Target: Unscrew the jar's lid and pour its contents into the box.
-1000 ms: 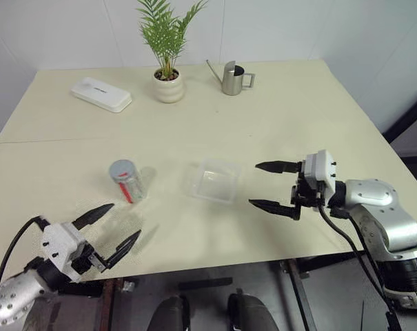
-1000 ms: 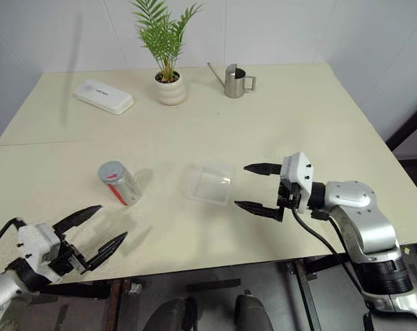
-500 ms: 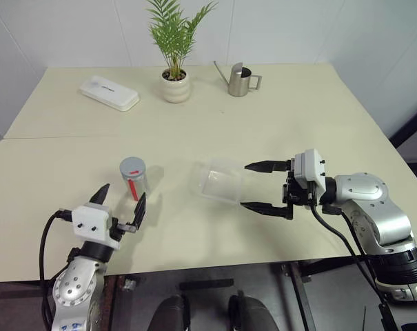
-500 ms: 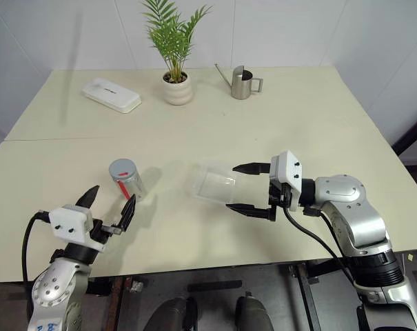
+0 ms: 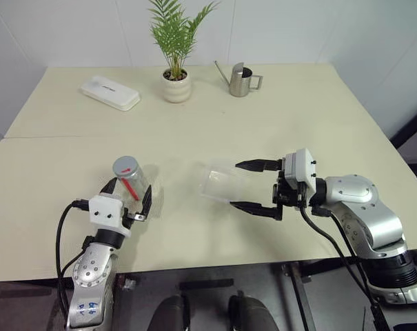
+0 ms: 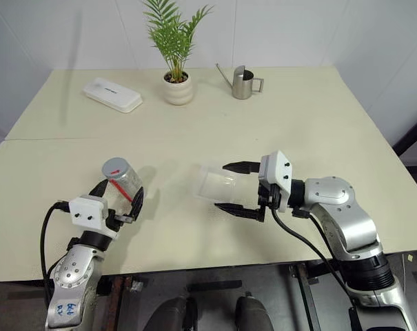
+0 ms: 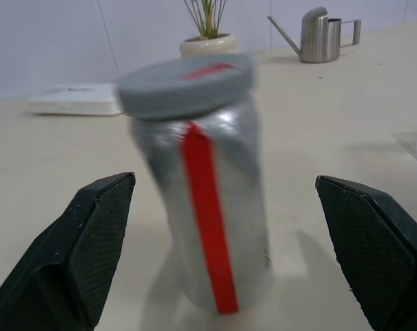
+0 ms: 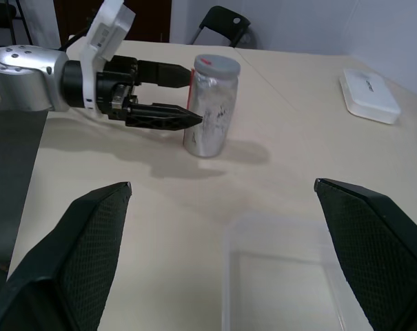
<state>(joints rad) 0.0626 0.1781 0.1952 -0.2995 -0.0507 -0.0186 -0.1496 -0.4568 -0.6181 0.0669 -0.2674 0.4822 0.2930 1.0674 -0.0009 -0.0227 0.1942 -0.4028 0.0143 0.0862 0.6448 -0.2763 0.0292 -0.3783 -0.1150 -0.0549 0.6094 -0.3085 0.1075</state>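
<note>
- Near the table's (image 5: pixel 277 110) front edge, the left gripper (image 5: pixel 129 198) straddles the lidded jar (image 5: pixel 129 176), fingers spread wide, no contact visible.
- Right gripper (image 5: pixel 252 185), fingers wide apart and empty, flanks the clear box (image 5: pixel 218 181).
- Along the far edge: white case (image 5: pixel 110 93), potted palm (image 5: pixel 175 55), steel watering can (image 5: pixel 240 79).

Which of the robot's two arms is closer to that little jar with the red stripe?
Left. Its end effector stands open around the jar; the right end effector is off by the box.

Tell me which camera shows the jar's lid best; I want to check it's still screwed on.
The left wrist view: the lid sits close and large atop the jar, still on. The head views show it small from above, and the right wrist view shows it farther off, beside the left gripper.
</note>
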